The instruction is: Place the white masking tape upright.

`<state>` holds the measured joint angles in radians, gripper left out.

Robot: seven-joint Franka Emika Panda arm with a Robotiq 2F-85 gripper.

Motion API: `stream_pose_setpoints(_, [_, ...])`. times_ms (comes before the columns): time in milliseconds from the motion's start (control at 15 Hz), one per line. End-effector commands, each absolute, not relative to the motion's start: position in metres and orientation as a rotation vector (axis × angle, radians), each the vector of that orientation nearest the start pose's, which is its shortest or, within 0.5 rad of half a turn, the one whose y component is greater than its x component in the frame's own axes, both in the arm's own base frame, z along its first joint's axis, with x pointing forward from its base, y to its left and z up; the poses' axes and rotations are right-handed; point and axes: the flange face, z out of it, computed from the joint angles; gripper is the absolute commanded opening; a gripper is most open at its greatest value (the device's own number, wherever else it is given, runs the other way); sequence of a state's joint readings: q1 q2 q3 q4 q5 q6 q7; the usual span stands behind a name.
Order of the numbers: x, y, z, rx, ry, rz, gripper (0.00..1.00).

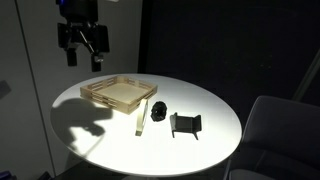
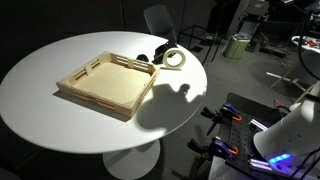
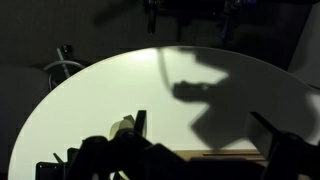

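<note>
Here we see the gripper (image 1: 85, 60) hanging high above the round white table's (image 1: 210, 110) edge, fingers apart and empty. The white masking tape (image 2: 174, 58) sits near the table's edge, just beside a corner of the wooden tray (image 2: 108, 85); it stands upright.
</note>
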<state>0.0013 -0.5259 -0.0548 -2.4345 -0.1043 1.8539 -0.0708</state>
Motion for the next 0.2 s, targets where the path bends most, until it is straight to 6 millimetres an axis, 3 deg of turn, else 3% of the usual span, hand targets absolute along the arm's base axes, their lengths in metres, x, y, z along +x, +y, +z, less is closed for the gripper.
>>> stream_pose_setpoints(0, [0.3838,-0.03,0.487,-3.207,-0.092,0.096,1.0])
stream_pose_setpoints(133, [0.3838,-0.03,0.487,-3.207,-0.092,0.096,1.0])
